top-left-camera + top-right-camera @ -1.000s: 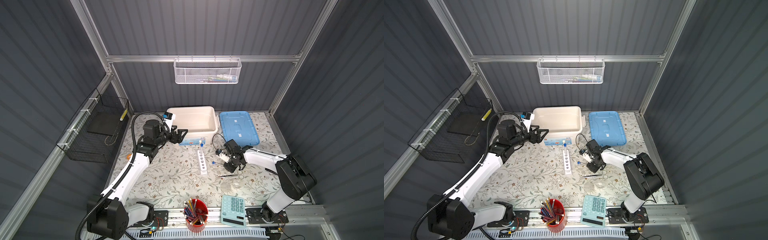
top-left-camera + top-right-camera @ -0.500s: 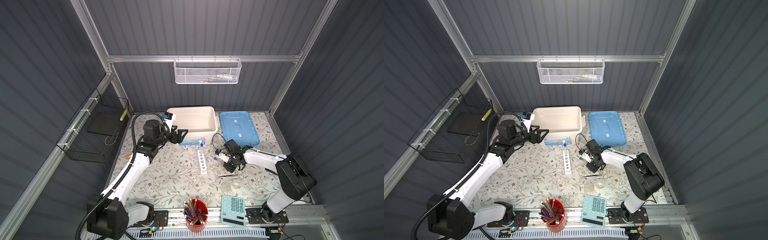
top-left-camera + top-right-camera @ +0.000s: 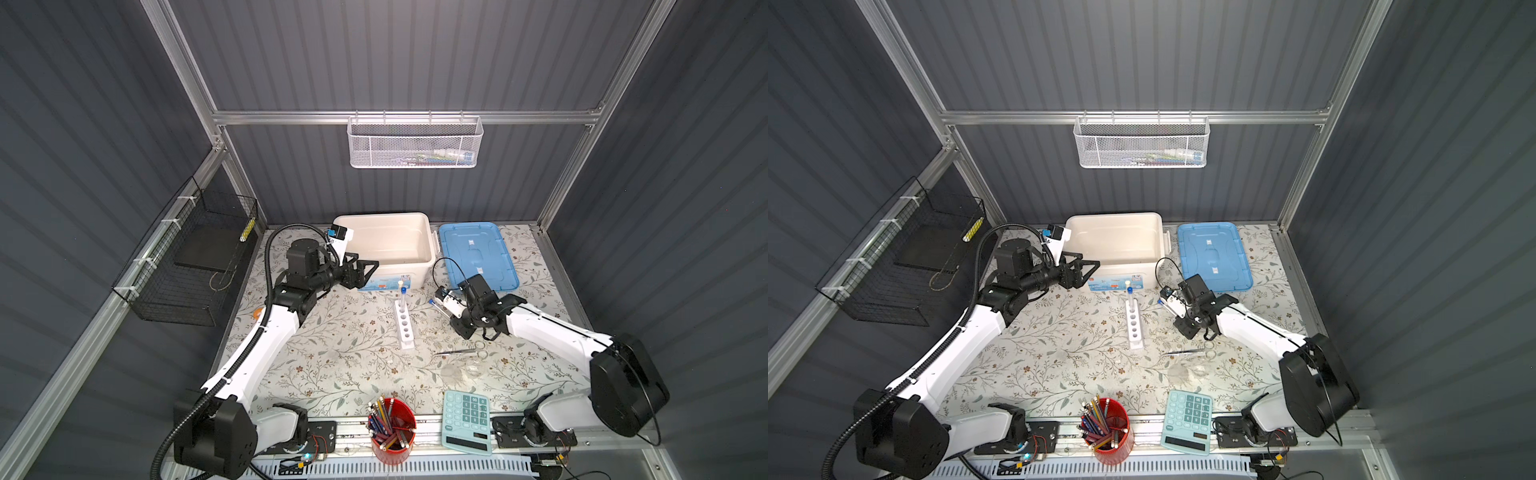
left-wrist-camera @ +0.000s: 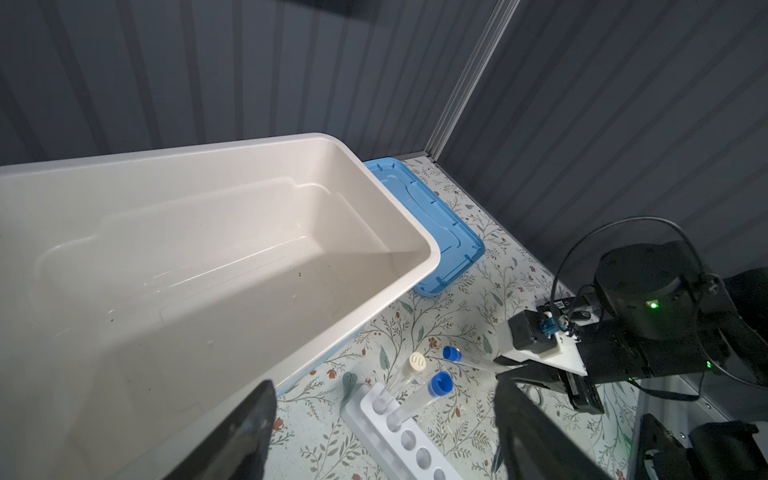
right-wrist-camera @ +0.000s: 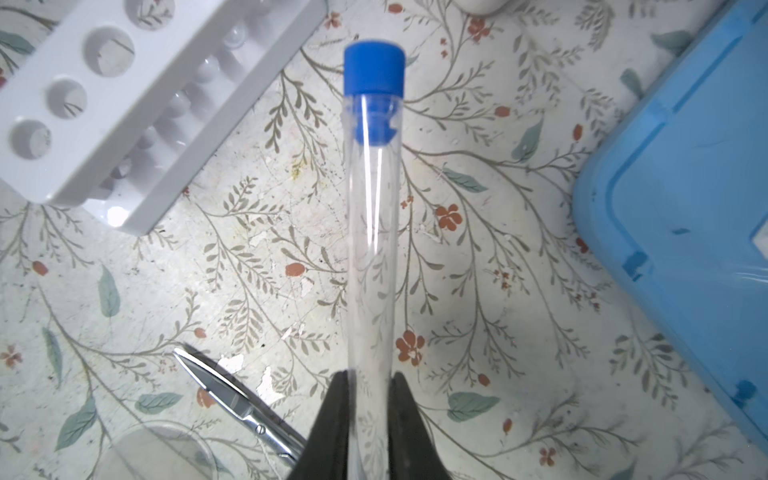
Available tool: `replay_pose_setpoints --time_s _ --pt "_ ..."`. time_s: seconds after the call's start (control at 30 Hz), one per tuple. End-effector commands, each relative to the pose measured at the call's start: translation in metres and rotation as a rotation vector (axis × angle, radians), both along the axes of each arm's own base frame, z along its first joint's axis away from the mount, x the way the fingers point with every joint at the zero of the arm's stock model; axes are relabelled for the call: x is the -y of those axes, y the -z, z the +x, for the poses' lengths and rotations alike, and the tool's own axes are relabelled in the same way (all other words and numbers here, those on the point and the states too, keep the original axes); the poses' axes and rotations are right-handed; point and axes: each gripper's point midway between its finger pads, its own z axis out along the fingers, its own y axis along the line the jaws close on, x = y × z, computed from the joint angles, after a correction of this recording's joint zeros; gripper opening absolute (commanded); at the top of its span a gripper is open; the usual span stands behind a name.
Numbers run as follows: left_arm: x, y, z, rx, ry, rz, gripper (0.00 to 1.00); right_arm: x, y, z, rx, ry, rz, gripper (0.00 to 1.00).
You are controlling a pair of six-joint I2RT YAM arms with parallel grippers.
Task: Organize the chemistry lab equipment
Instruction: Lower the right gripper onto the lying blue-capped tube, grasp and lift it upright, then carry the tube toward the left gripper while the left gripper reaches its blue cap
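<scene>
A blue-capped test tube is held far from its cap by the right pincer, with the white rack just beside. It is judged light, slippery and fragile; the left pincer is seen wide and empty

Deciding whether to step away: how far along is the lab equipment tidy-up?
Done: two tubes stand in the rack. In hand: the right claw grips a third tube, blue-capped; the left claw hangs open. Left: scissors and glass dishes lie on the table.

Red pencil cup nr teal calc, white tub, blue lid beside
</scene>
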Motion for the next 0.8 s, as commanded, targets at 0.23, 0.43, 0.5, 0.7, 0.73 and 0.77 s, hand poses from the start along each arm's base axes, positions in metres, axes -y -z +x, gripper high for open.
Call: replay_pose_setpoints --time_s 0.23,0.43,0.5,0.7,0.73,0.77 --pt "0.037 -0.028 -0.026 -0.022 0.208 -0.059 0.81 -0.012 -0.078 0.001 0.208 0.014 0.185 0.12" --pt "0.075 -0.023 -0.044 -0.036 0.310 -0.031 0.79 -0.036 -0.114 -0.008 0.289 -0.060 0.228 0.12" --pt "0.083 -0.023 -0.046 -0.046 0.335 -0.046 0.78 -0.045 -0.122 -0.011 0.306 -0.086 0.242 0.12" --pt "0.098 -0.015 -0.053 -0.082 0.380 -0.073 0.75 -0.065 -0.143 -0.016 0.351 -0.135 0.303 0.12" --pt "0.101 -0.013 -0.055 -0.085 0.388 -0.073 0.75 -0.067 -0.146 -0.016 0.360 -0.139 0.309 0.12" --pt "0.103 -0.013 -0.056 -0.087 0.396 -0.073 0.74 -0.070 -0.149 -0.016 0.365 -0.146 0.316 0.12"
